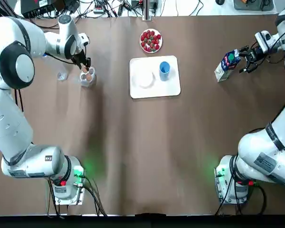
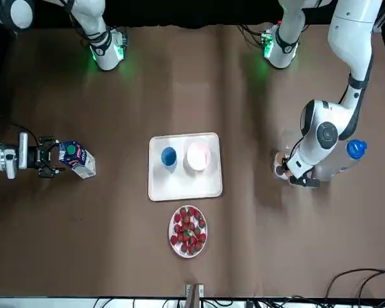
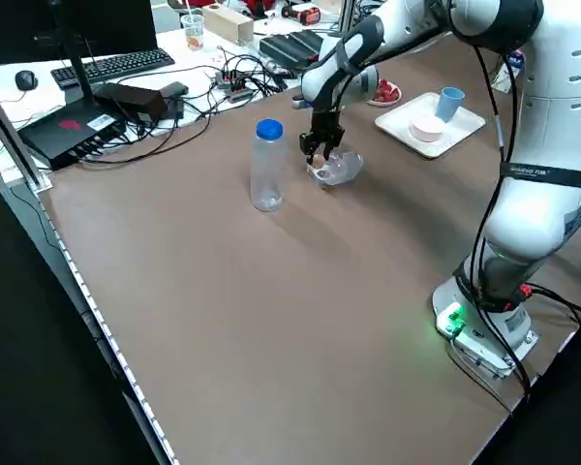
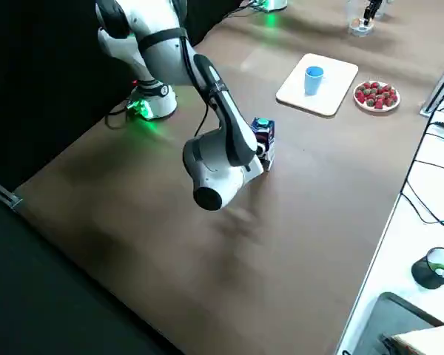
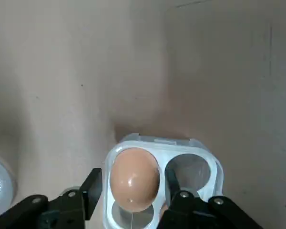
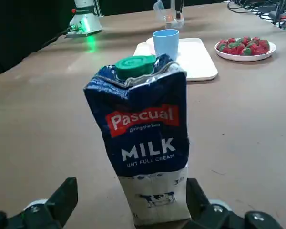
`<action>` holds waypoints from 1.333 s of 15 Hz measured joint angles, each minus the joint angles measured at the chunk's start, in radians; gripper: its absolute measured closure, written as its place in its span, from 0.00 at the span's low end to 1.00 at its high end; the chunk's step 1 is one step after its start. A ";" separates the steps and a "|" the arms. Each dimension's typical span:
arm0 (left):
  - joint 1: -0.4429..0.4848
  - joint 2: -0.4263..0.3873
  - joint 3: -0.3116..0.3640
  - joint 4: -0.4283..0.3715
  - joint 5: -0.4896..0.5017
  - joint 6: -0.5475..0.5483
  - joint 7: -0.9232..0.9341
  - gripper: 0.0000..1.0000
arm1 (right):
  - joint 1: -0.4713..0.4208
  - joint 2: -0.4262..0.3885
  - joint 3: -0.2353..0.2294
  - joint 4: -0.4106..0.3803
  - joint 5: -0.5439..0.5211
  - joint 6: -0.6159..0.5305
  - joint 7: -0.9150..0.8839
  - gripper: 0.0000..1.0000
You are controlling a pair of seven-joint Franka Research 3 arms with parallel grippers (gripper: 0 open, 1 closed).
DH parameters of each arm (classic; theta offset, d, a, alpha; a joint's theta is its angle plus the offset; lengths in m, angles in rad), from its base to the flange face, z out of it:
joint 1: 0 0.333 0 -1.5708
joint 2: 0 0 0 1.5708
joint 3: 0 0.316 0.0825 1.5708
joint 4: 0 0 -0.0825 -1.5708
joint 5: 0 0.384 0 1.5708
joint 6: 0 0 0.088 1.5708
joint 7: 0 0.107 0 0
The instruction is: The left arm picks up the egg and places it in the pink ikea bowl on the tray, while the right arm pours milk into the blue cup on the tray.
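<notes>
Toward the bench's left edge, the left pincer [image 1: 86, 65] is straddling the egg [image 5: 133, 177] in its clear holder [image 5: 202, 160], its fingers parted just beside it to line up a grasp. Near the right edge, the right pincer [image 6: 131, 186] is gaping wide around the upright milk [image 6: 143, 143], ready to clamp.

On the tray [image 1: 171, 89], at the middle of the table [image 1: 133, 152], the cup [image 1: 164, 68] and bowl [image 1: 145, 80] are set; the milk carton [image 1: 227, 65] is placed toward the right edge, the egg [image 1: 87, 74] toward the left.
</notes>
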 joint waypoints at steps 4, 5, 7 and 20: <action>0.000 0.004 0.000 -0.001 0.000 0.000 -0.001 0.42 | 0.000 0.008 0.006 0.000 0.000 -0.003 -0.008 0.00; 0.000 0.005 0.000 -0.001 0.000 0.000 -0.001 0.42 | 0.000 0.009 0.008 0.001 0.001 -0.004 -0.009 0.00; 0.000 0.008 0.000 -0.001 0.000 0.000 -0.001 0.42 | 0.000 0.012 0.016 0.002 0.001 -0.005 -0.027 0.00; 0.000 0.008 0.001 -0.001 0.000 0.001 -0.008 0.52 | 0.000 0.038 0.037 0.005 0.038 0.000 -0.076 0.00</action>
